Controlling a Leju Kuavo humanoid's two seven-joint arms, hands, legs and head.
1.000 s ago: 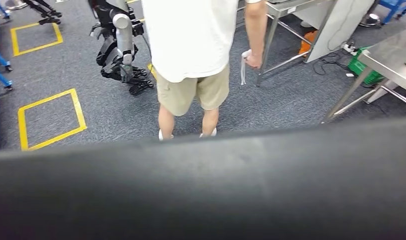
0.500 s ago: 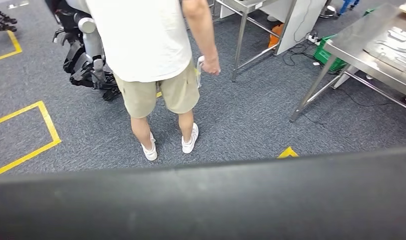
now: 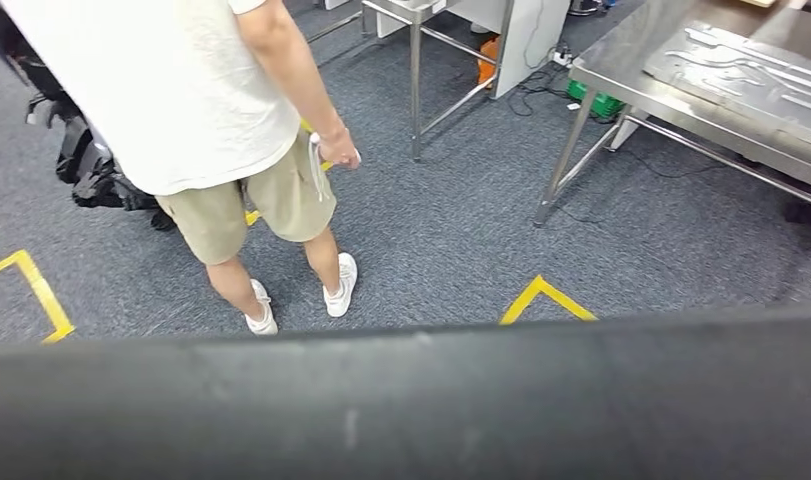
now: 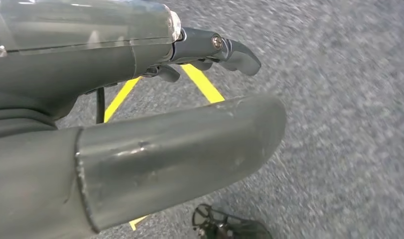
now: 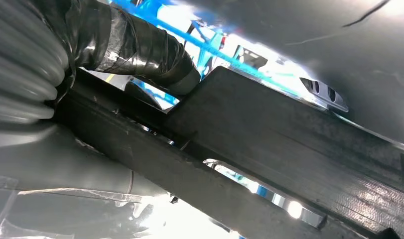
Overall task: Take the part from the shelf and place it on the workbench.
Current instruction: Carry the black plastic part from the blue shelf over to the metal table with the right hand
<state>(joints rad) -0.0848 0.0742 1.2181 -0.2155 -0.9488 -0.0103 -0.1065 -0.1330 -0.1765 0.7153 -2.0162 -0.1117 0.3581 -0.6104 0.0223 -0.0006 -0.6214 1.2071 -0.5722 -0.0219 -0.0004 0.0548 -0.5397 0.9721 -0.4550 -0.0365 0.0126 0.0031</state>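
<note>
A wide dark grey part (image 3: 401,400) spans the bottom of the head view, carried close in front of me. In the right wrist view my right hand (image 5: 135,50) grips this part (image 5: 289,149), a taped finger pressing on its dark slotted face. The steel workbench (image 3: 621,70) stands ahead at the upper right, with a grey moulded panel (image 3: 751,75) lying on it. My left hand (image 4: 140,124) hangs over the grey carpet, its fingers (image 4: 229,50) stretched out apart from the thumb and nothing in it.
A person (image 3: 181,90) in a white shirt and khaki shorts stands ahead on the left, holding a white strap (image 3: 316,165). A second steel table (image 3: 416,60) stands behind. A dark robot (image 3: 91,170) crouches at far left. Yellow floor marks (image 3: 541,297) lie ahead.
The camera has swung to the right: the person and the dark robot slid leftward in the picture and the workbench came into fuller view. The carried part stays across the bottom.
</note>
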